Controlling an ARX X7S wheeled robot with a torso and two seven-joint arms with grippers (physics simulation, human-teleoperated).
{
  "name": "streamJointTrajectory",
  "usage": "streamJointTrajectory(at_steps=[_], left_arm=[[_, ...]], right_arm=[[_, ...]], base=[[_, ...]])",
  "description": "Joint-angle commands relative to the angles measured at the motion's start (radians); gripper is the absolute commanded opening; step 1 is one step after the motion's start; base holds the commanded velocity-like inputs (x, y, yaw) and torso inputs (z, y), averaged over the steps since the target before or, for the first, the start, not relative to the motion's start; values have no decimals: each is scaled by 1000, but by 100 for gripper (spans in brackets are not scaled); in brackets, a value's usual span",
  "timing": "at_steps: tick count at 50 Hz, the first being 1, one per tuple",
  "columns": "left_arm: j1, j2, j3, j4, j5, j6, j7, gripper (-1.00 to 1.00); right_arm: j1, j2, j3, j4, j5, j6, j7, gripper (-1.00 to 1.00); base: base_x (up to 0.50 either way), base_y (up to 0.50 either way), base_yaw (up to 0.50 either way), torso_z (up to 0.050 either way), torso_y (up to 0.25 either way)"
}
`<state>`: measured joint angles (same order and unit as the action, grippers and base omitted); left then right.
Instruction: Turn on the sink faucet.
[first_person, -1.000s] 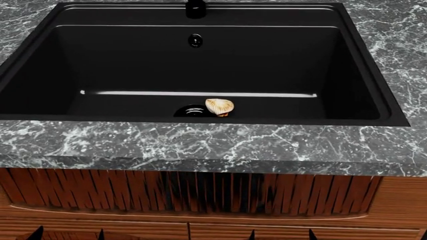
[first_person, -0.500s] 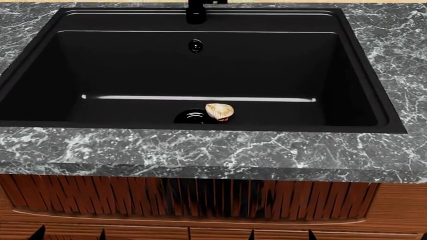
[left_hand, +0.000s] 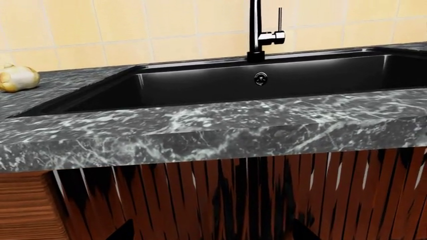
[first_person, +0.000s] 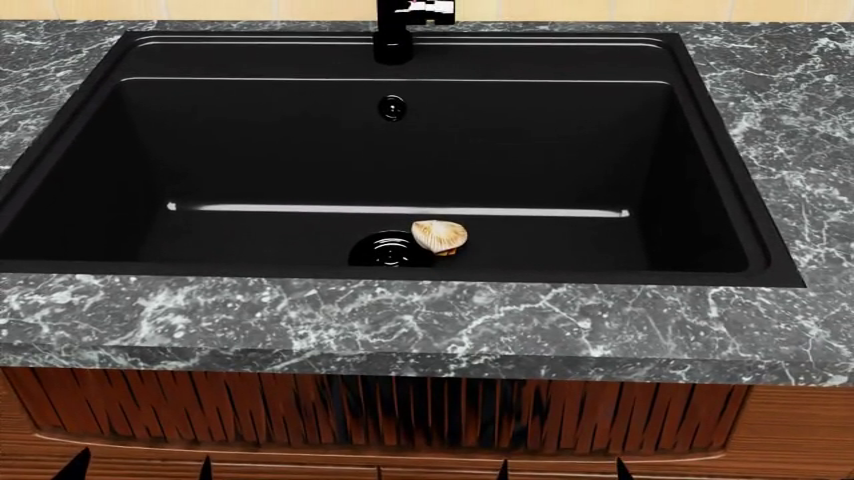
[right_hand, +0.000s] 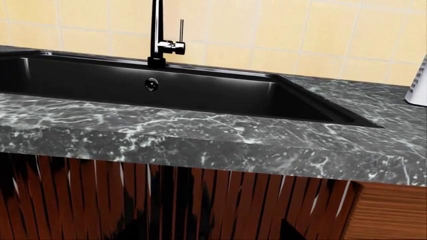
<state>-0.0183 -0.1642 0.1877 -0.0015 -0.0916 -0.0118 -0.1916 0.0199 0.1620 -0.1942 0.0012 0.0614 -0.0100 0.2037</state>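
Cream wall tiles back a grey marble tabletop (first_person: 400, 320) holding the sink (first_person: 80, 180). The fingertips of both claws show, standing apart. The sink faucet (right_hand: 157, 35) stands rigid, well beyond both arms; its thin lever (right_hand: 181, 31) likely moves lightly when pushed near the tip.

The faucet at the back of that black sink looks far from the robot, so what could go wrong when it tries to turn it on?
1. The thin lever rises from a small chrome block on the sink faucet; a gripper could easily slip off or miss it.
2. The reach crosses the whole sink, so an arm might bump the marble counter or the front rim.
3. Only the grippers' fingertips show, at the bottom edge of the views, so the approach starts with little visual check.
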Motion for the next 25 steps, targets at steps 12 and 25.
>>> streamJointTrajectory(at_steps=[12,25], left_arm=[[2,-4,-1,13,-43,13,-6,100],[-72,-97,-27,514,-150,-463,-66,100]], right_arm=[[1,9,-8,0,26,-5,8,100],[57,100,67,-484,183,388,61,100]], base=[[0,0,0,3,0],[0,0,0,0,0]])
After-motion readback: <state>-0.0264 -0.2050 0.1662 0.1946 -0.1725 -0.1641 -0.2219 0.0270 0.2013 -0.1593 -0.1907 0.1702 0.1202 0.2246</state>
